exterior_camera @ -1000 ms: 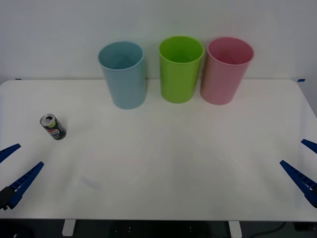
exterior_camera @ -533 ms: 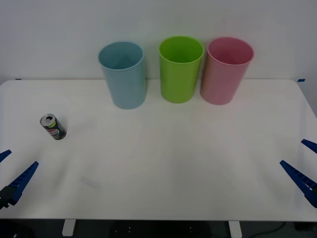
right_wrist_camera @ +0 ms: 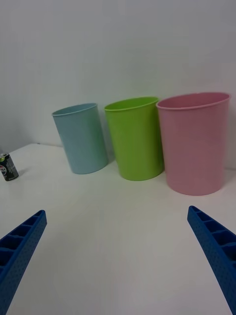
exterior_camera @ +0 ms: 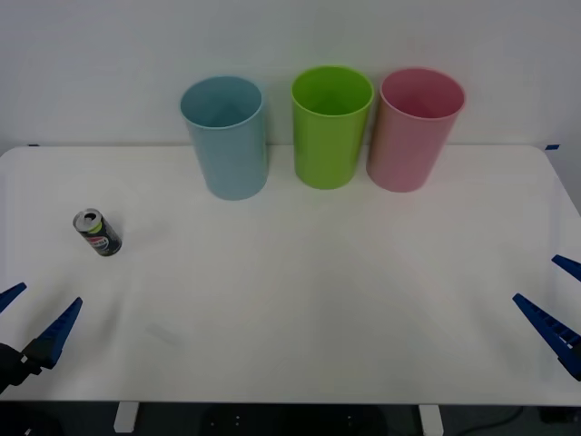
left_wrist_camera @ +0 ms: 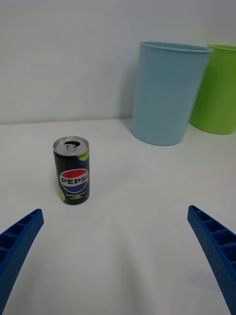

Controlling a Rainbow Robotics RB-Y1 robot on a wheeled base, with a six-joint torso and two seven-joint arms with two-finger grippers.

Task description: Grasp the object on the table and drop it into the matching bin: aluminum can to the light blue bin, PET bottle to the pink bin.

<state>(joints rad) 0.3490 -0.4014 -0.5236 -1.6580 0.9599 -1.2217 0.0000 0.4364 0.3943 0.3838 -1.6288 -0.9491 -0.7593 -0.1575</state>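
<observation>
Pepsi can (exterior_camera: 97, 233) upright, far left on table (exterior_camera: 300, 300).
Left gripper (exterior_camera: 34, 315) near it, spread wide; right gripper (exterior_camera: 556, 300) parked right, also spread.

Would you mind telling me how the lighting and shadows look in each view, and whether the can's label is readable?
Front view: soft, even light, faint shadows under the bins on the table; the aluminum can has an unreadable label. Left wrist view: the can is sharp, PEPSI legible, slight shadow at its base. Right wrist view: diffuse light, soft shadows beside the pink bin.
</observation>
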